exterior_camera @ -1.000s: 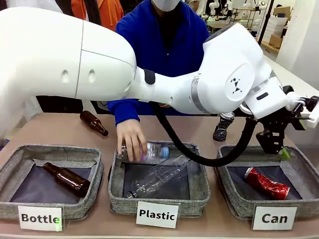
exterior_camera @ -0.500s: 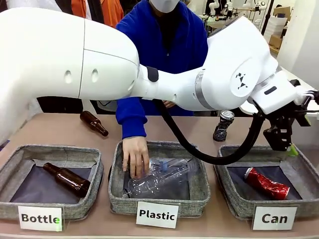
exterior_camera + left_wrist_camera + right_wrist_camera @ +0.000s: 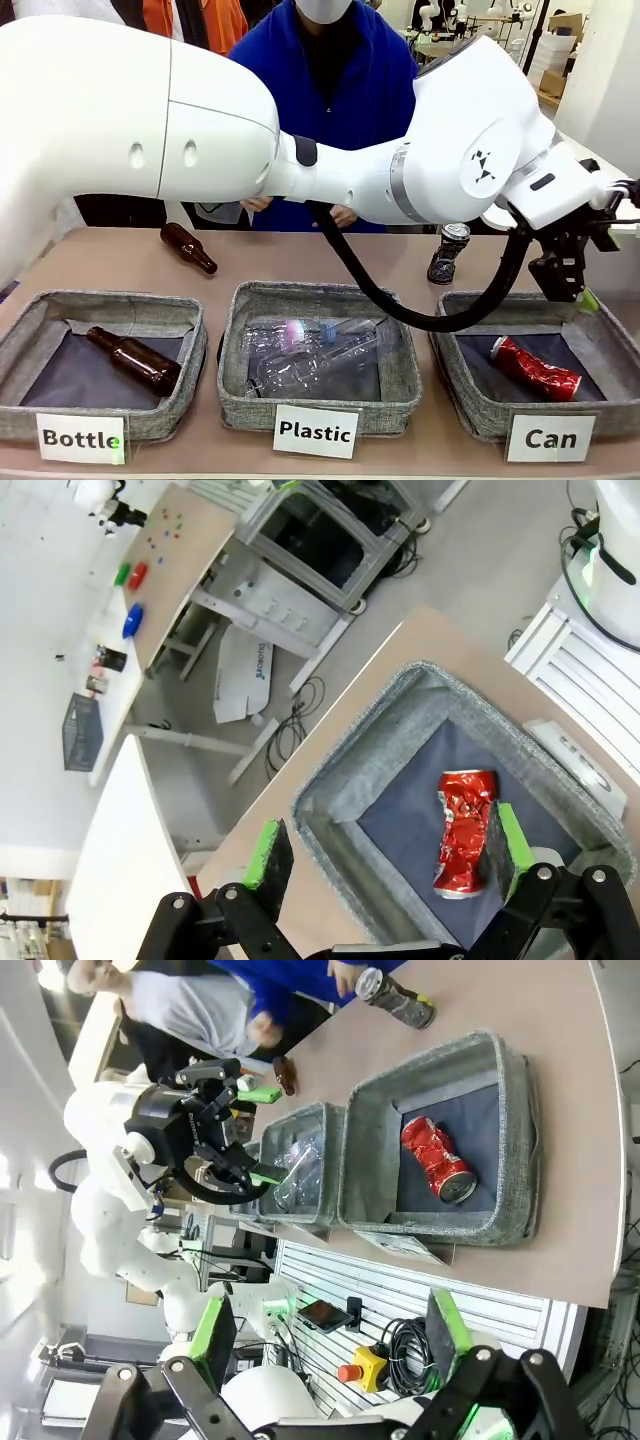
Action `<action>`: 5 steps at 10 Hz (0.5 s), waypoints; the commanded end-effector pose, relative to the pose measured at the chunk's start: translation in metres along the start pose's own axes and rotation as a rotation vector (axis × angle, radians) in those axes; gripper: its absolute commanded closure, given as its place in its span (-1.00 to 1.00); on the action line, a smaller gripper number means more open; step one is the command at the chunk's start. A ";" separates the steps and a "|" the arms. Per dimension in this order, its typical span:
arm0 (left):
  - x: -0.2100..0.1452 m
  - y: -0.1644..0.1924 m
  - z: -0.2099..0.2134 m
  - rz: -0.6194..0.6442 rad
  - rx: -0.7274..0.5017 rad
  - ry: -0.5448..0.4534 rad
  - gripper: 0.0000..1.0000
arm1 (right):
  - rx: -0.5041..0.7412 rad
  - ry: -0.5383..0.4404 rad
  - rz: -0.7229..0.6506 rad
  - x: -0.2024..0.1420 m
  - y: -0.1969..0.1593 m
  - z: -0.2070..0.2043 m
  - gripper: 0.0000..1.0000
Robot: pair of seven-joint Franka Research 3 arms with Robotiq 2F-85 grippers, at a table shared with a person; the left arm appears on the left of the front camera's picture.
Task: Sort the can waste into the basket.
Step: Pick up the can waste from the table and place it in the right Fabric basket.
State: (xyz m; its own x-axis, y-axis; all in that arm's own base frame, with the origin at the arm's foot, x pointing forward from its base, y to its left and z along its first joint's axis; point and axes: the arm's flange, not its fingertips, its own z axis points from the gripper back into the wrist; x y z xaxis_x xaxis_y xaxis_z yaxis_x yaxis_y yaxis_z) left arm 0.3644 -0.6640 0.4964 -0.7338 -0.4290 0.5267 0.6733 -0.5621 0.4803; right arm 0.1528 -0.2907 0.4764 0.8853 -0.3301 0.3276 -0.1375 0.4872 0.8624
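Three square grey fabric baskets sit in a row along the near edge of the matt brown table (image 3: pixel 120 265), each with a dark flat lining and a white label. Past the table's edge, the left wrist view shows a pale grey floor (image 3: pixel 480 540) with cables. The crushed, shiny red can (image 3: pixel 535 368) lies on its side in the Can basket (image 3: pixel 612 335) at the right. The dented dark can (image 3: pixel 449 253) with a silver top stands on the bare table just beyond that basket. The left tool (image 3: pixel 572 295) hangs above the Can basket's far side, its green-padded fingers apart and empty. The right tool (image 3: pixel 330 1328) is likewise spread, holding nothing. Clear crinkled plastic bottles (image 3: pixel 315 355) lie in the middle basket (image 3: pixel 402 375); a brown glass bottle (image 3: pixel 133 358) lies in the left basket (image 3: pixel 30 330)
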 end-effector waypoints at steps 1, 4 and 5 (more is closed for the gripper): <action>0.000 -0.015 0.017 0.029 0.029 0.036 -1.00 | 0.016 -0.004 0.034 -0.001 0.002 -0.001 -1.00; -0.019 -0.060 0.081 0.193 0.086 0.115 -1.00 | -0.046 0.087 0.124 0.003 0.026 -0.054 -1.00; -0.027 -0.084 0.118 0.338 0.118 0.134 -1.00 | -0.048 0.112 0.155 0.005 0.040 -0.083 -1.00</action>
State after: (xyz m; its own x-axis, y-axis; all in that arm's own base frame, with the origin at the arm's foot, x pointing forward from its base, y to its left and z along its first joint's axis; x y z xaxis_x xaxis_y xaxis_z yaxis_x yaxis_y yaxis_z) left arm 0.3677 -0.5839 0.5139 -0.5840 -0.6081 0.5377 0.8100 -0.3924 0.4359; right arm 0.1803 -0.2380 0.4824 0.9104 -0.1939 0.3655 -0.2154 0.5322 0.8187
